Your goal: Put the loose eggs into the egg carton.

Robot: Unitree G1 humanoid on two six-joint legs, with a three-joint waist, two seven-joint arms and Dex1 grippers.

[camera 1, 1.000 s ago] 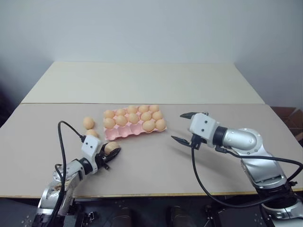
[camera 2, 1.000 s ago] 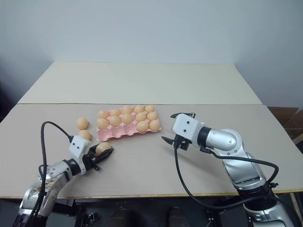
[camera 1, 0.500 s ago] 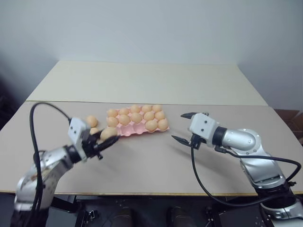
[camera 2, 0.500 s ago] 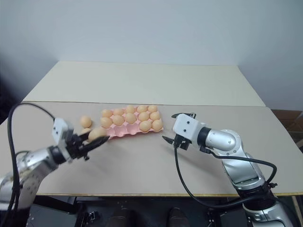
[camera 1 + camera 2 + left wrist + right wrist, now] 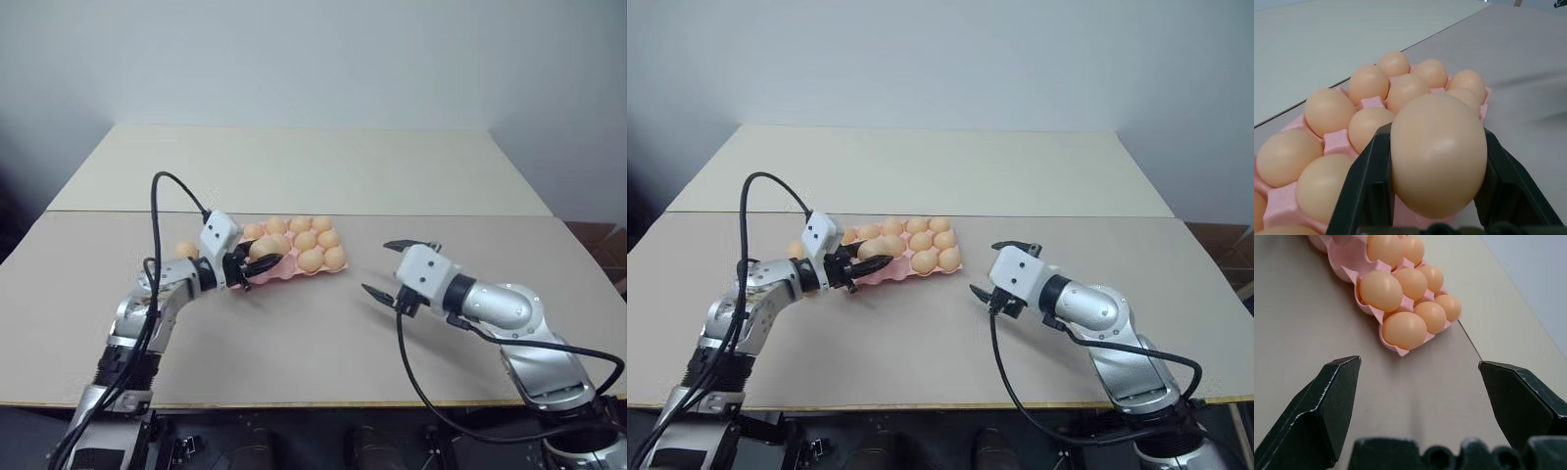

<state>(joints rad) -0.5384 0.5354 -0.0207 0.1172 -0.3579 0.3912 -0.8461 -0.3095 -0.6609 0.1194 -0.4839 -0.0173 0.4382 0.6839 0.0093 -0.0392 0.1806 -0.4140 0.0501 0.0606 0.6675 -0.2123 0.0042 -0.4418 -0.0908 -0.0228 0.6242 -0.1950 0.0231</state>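
Note:
The pink egg carton [image 5: 281, 270] lies in the middle of the table with several pale orange eggs in its cups. My left gripper [image 5: 257, 264] hovers at the carton's near left corner, shut on one loose egg [image 5: 1437, 154], which hangs just above the cups. Another loose egg [image 5: 186, 250] rests on the table left of the carton, partly behind my left wrist. To the right of the carton my right gripper [image 5: 375, 266] stands wide open above the table, holding nothing, its fingers pointing toward the carton [image 5: 1396, 350].
The grey tabletop [image 5: 323, 333] continues in front of the carton and between the arms. A second, lighter table [image 5: 294, 166] adjoins behind. A black cable [image 5: 171, 186] loops over my left arm.
My left gripper has lifted the egg from the front left of the table and carried it forward and right to the carton's near left corner. The right gripper has hardly moved.

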